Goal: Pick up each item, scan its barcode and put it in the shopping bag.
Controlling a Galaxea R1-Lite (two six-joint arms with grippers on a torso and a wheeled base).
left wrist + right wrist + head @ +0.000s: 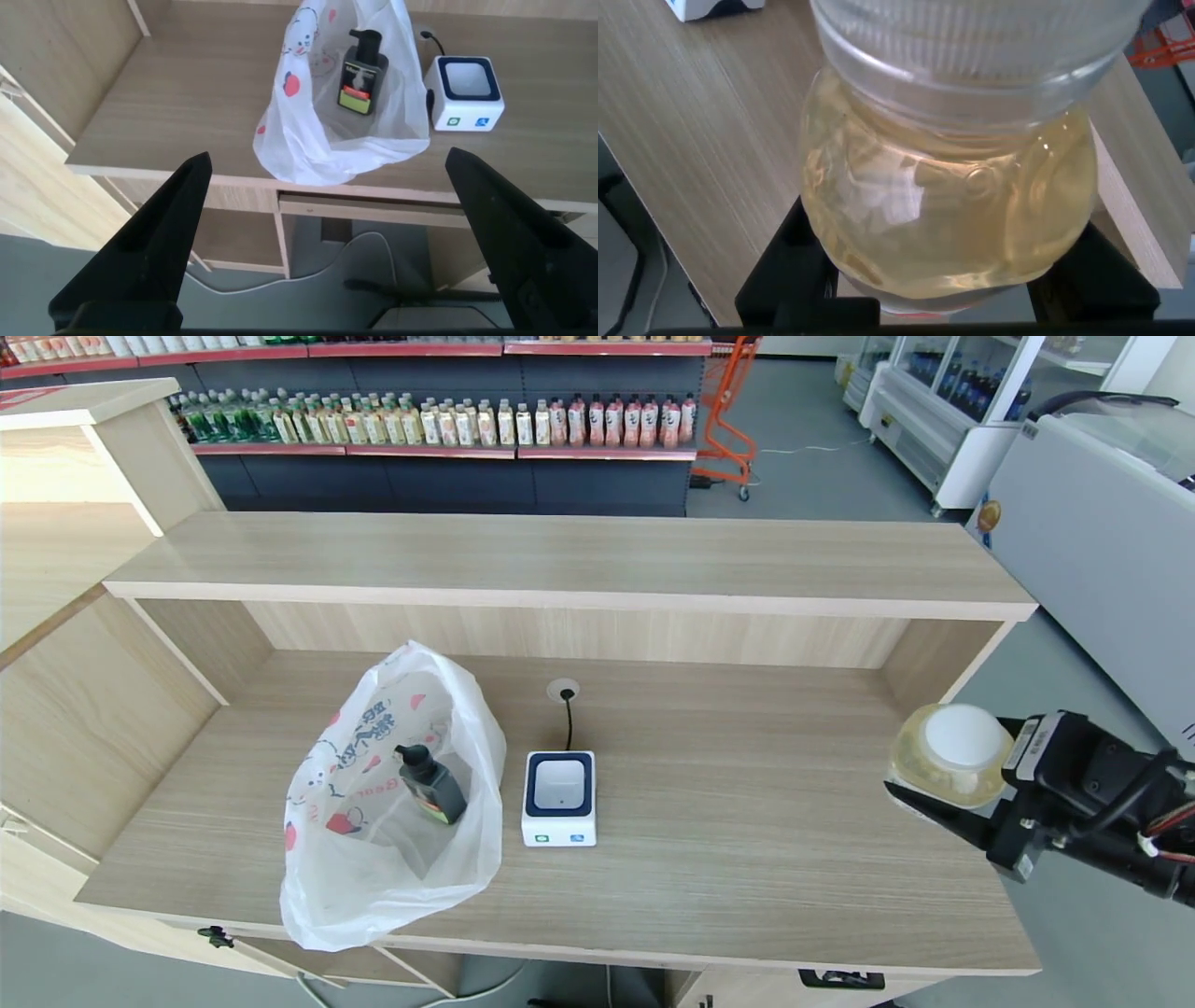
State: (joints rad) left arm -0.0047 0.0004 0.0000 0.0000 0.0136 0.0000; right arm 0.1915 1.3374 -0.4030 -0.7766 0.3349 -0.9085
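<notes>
Jar (943, 196), rounded, clear, ribbed white lid (963, 735), clamped in R gripper (938, 784); L gripper (327, 159) spread wide.

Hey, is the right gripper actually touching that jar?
Touching. The right wrist view shows the jar wedged between the dark fingers of the right gripper, which press against its base on both sides.

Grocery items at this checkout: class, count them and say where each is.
2. A dark pump bottle lies inside the shopping bag on the counter; a white-lidded jar is held in the right gripper by the counter's right end. The bag may hide more.
</notes>
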